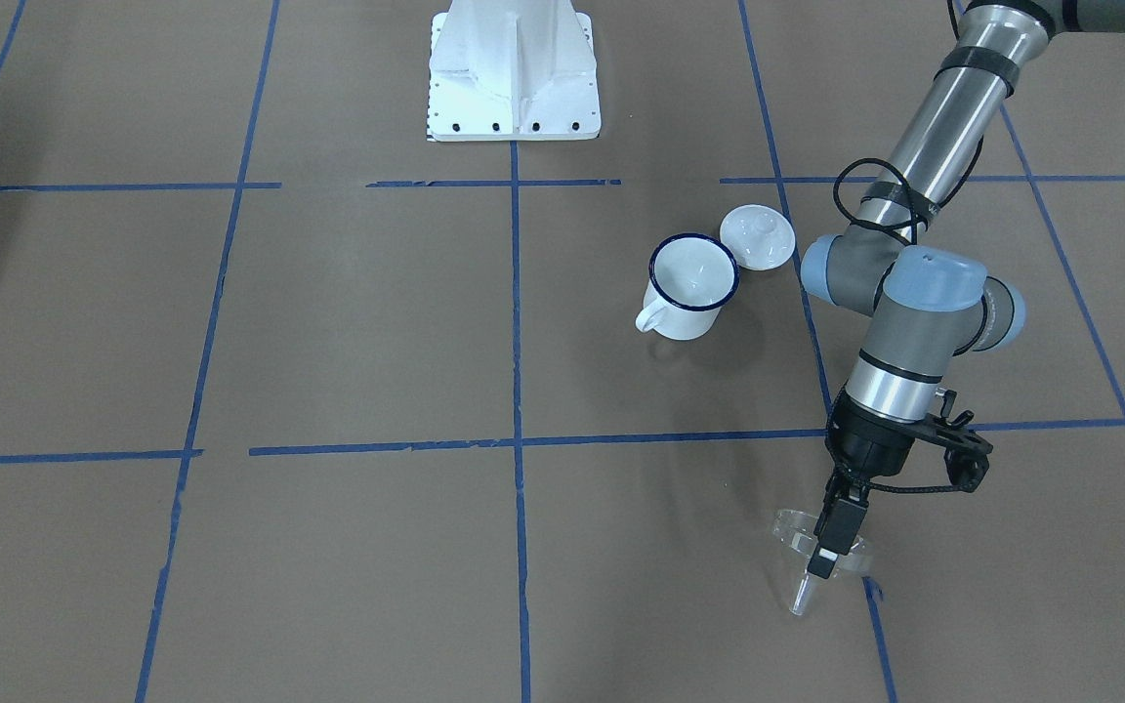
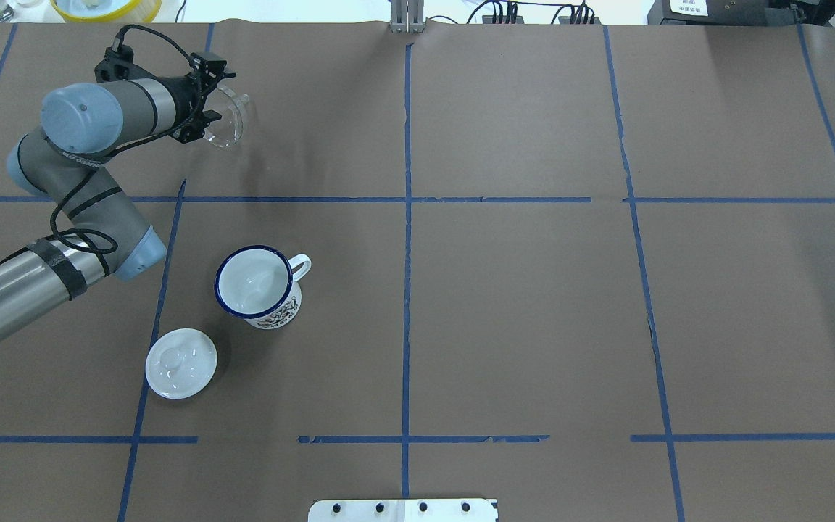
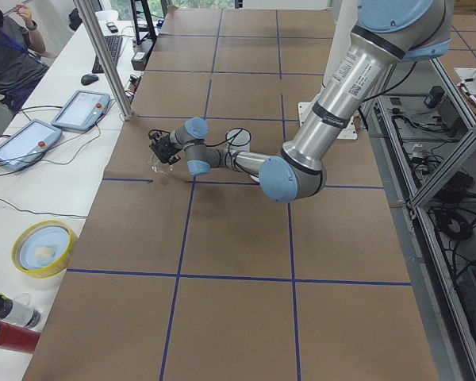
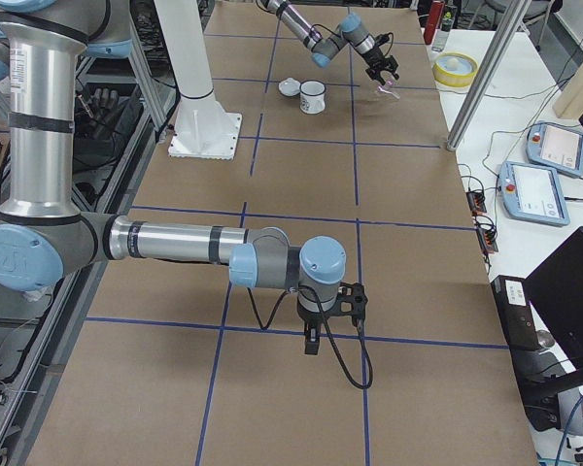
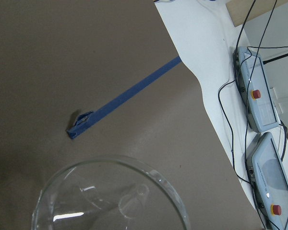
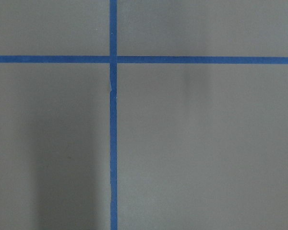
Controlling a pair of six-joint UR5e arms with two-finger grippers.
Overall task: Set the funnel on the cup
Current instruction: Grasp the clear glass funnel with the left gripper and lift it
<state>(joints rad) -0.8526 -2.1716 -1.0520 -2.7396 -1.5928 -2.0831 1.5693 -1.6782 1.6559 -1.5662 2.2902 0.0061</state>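
Note:
The clear funnel (image 1: pixel 810 540) is at the far left of the table, tilted, with its spout pointing away from the robot. It also shows in the overhead view (image 2: pixel 227 125) and fills the bottom of the left wrist view (image 5: pixel 110 196). My left gripper (image 1: pixel 823 558) (image 2: pixel 204 116) is closing on the funnel's rim, low over the table. The white mug with a dark blue rim (image 1: pixel 687 286) (image 2: pixel 258 287) stands upright and empty, well apart from the funnel and nearer the robot. My right gripper (image 4: pixel 311 342) shows only in the exterior right view, and it is open.
A round white knobbed lid (image 1: pixel 758 236) (image 2: pixel 180 362) lies on the table beside the mug. The robot's white base plate (image 1: pixel 514 98) is at the middle of the table's near edge. The table's far edge, with control pendants (image 5: pixel 259 96) and a yellow bowl (image 2: pixel 106 7) beyond it, is close to the funnel.

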